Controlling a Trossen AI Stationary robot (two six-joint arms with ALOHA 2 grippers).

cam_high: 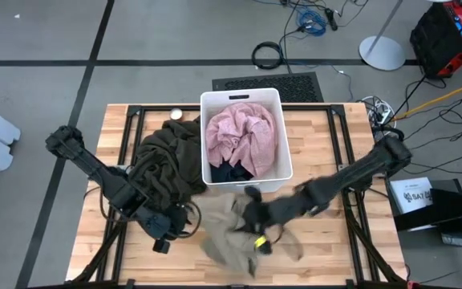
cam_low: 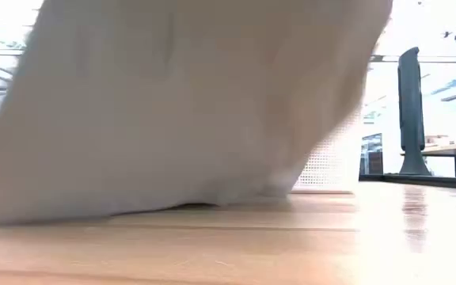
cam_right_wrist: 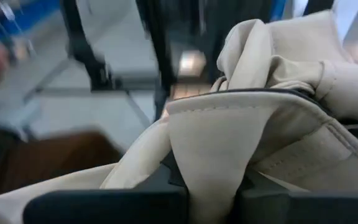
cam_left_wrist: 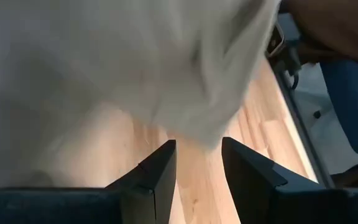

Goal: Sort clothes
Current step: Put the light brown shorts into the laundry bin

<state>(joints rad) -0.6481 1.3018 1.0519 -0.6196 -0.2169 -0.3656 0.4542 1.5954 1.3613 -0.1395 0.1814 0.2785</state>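
**Beige piece pinched up off the front of the table**

From my seat, the right gripper (cam_high: pixel 257 241) is clamped on a fold of the beige garment (cam_high: pixel 229 229) — pale, soft, stitched seams, bunched and draped near the table's (cam_high: pixel 335 249) front edge. The left gripper (cam_left_wrist: pixel 197 168) sits just beside it, fingers spread, holding nothing. Behind, the dark olive garment (cam_high: pixel 163 164) is heaped left of the white bin (cam_high: pixel 243 98) — pink garment (cam_high: pixel 239 132) crumpled inside over something dark.

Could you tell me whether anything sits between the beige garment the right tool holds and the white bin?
Nothing visible does. The right tool, shut on the beige garment, is just in front of the white bin, with only the garment's own folds between them.
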